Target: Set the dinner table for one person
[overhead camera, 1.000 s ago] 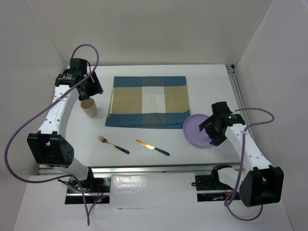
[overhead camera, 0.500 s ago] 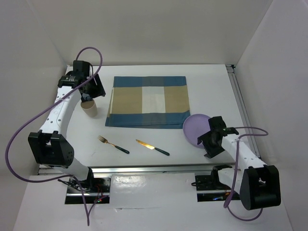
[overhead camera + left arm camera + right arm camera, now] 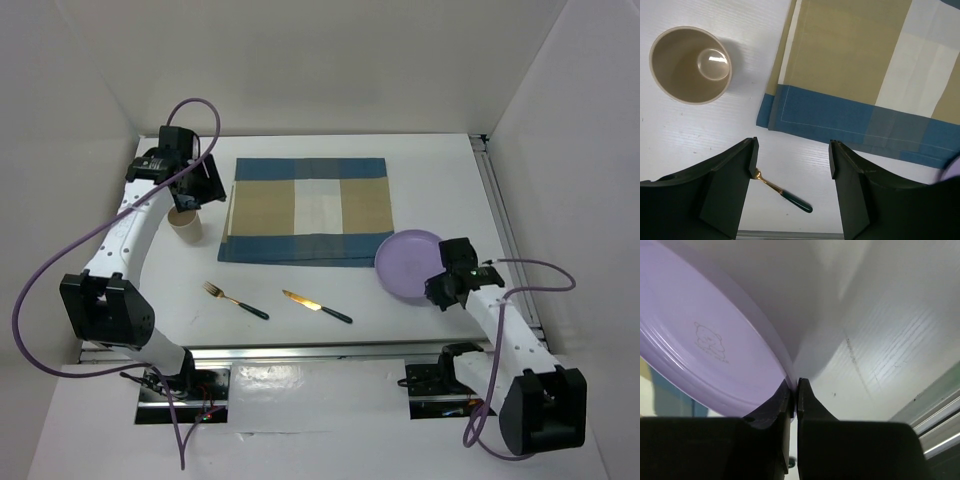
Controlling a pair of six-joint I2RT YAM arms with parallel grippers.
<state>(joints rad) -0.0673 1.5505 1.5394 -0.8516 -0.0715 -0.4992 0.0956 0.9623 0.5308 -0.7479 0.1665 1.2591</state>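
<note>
Pinching the near-right rim of the purple plate (image 3: pixel 408 265), the right gripper (image 3: pixel 447 288) is clamped on it. The left gripper (image 3: pixel 792 155) hangs spread wide near the cup (image 3: pixel 690 65). Only the placemat (image 3: pixel 308 210) looks laid; plate, cup, fork (image 3: pixel 236 299) and knife (image 3: pixel 316 307) are not yet set. White walls enclose the matte white dinner table (image 3: pixel 440 170) beneath it all.

Right claw takes the plate's rim

The right claw (image 3: pixel 438 291) has dropped from above the purple plate (image 3: pixel 405 265) to its near rim and pinched tight; the plate has slid toward the striped placemat (image 3: pixel 305 210) corner.
</note>
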